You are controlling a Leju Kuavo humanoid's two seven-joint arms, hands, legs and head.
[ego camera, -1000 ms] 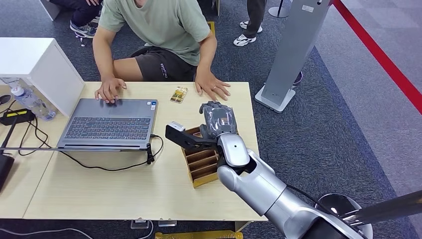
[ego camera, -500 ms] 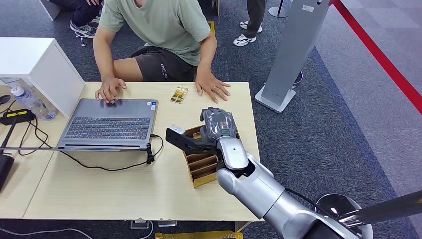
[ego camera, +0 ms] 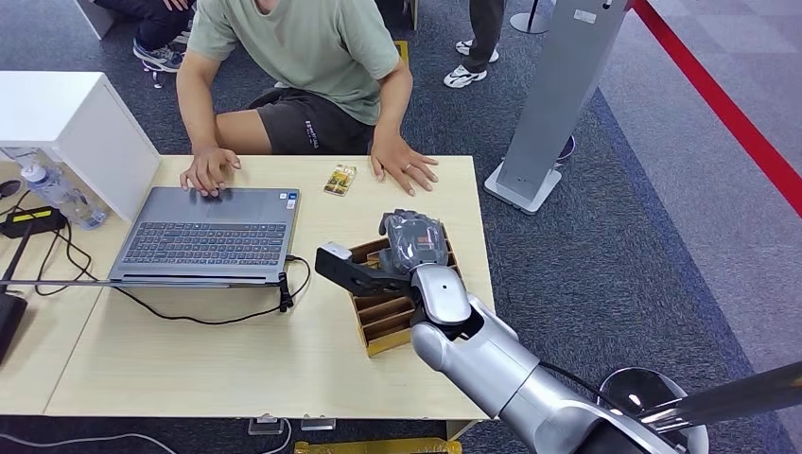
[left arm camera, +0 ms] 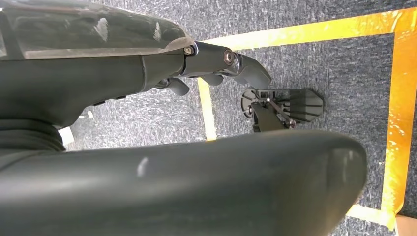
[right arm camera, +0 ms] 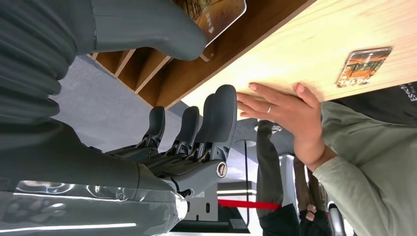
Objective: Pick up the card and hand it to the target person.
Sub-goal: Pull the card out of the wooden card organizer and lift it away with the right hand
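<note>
While the right hand (ego camera: 413, 238) hovers at the frame's centre over the wooden holder (ego camera: 390, 317), a card (right arm camera: 216, 12) stands in the slot just beside its thumb (right arm camera: 147, 29). Fingers are apart, holding nothing. Another card (ego camera: 339, 179) lies further up, near the person's hand (ego camera: 405, 166).

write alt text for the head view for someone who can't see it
The robot's right hand reaches over a wooden slotted card holder on a light desk. Across it, a seated person rests hands by a laptop and a loose card.
</note>
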